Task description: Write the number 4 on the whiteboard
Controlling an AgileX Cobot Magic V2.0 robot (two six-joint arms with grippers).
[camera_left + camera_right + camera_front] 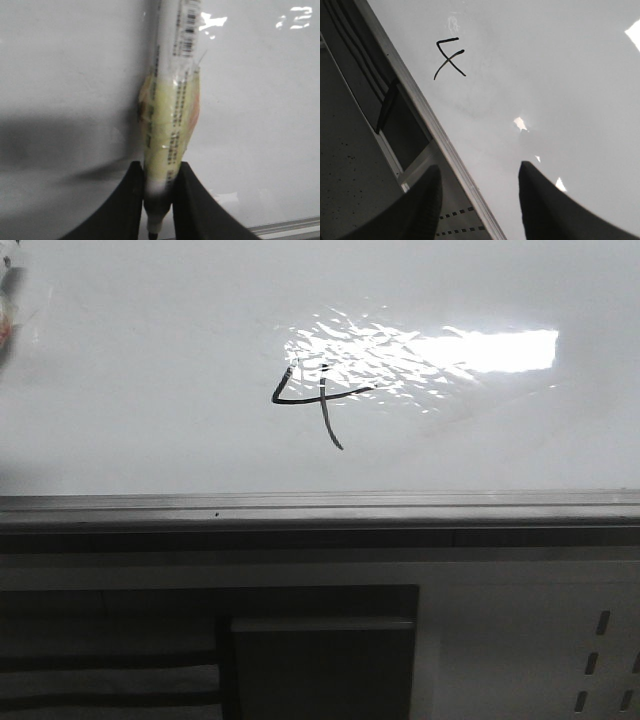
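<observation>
On my feed the only readable writing was the number 4 (318, 400), thin black strokes, open at the top, with a slanted tail, drawn on the whiteboard (150, 360). It sat near the middle of the board, just left of the bright wrinkled glare (430, 352), and some way in from the near grey frame edge (320, 508). The right wrist view also showed the 4 (449, 59), close to the frame rail.

The left gripper (159, 200) was pinching a marker (167, 125), its black fingers (125, 205) pressed against either side of the barrel. The marker was white, wrapped in yellowish tape, with a barcode label (189, 27) and lines of small print along it; the print was too blurred for me to read. The dark tip (154, 231) pointed down between the fingers.

The right gripper (480, 200) held nothing, fingers (547, 205) spread apart above the board's near edge.

Below the frame I saw a grey cabinet (520, 640) with a dark panel (320, 670) and small slots at right. Its contents were not visible.
</observation>
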